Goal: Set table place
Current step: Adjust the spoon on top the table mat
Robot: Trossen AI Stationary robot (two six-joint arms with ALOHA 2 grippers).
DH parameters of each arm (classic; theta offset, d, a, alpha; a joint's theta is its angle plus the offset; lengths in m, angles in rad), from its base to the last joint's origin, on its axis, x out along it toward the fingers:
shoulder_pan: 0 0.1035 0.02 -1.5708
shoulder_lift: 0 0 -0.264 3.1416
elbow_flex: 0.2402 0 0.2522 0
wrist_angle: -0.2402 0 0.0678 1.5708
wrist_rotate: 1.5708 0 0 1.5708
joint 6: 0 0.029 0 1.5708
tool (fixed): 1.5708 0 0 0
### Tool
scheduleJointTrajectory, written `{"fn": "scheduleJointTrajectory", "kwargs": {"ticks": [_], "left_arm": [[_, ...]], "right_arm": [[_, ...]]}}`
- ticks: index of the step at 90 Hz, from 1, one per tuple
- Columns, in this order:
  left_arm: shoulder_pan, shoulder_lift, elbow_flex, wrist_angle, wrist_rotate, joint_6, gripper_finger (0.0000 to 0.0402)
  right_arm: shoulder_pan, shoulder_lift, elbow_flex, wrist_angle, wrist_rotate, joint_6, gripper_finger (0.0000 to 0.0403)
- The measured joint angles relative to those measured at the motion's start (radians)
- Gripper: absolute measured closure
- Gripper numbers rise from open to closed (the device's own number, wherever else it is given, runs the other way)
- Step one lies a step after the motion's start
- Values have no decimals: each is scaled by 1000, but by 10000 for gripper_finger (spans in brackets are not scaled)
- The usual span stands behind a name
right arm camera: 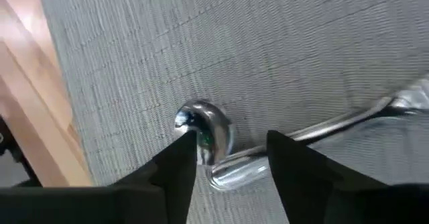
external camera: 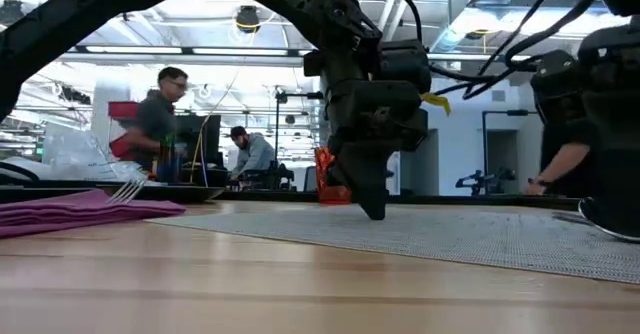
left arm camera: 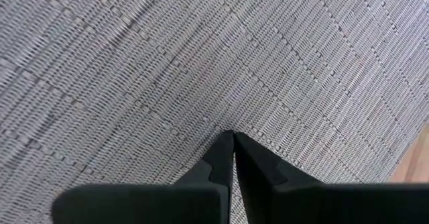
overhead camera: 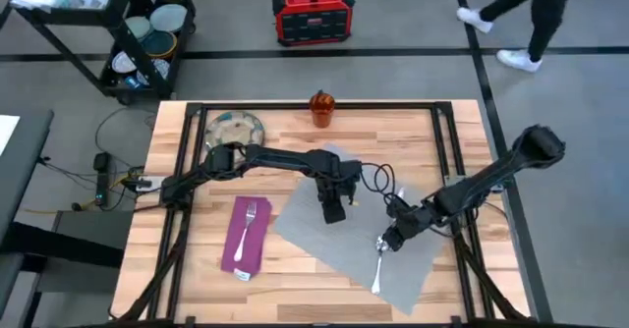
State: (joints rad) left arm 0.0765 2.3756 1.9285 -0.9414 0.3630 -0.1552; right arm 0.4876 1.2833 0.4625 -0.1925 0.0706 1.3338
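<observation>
Right tool [right arm camera: 228, 150] spread astride the spoon [right arm camera: 221, 153] (handle cut off); left tool [left arm camera: 232, 140] pressed together.

The mat [overhead camera: 334, 232] lies askew on the table [overhead camera: 295, 274], right of centre. At its nine o'clock lies the napkin [overhead camera: 243, 238] with the fork [overhead camera: 247, 222] on top. The spoon [overhead camera: 379, 259] lies on the mat toward five o'clock. The plate [overhead camera: 235, 129] sits at the table's eleven o'clock, the cup [overhead camera: 322, 108] at twelve.
</observation>
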Motion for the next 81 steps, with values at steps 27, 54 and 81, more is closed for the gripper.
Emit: {"fn": "scheduleJointTrajectory", "kwargs": {"ticks": [27, 54, 81], "left_arm": [[0, 0, 0, -3, -1, -10, 402], [0, 0, 0, -2, -2, -11, 402], [0, -1, 0, 6, -1, -11, 402]], "right_arm": [[2, 23, 0, 51, -22, 0, 387], [22, -155, 29, -141, 45, 79, 402], [132, -290, 69, -709, 109, 346, 402]]}}
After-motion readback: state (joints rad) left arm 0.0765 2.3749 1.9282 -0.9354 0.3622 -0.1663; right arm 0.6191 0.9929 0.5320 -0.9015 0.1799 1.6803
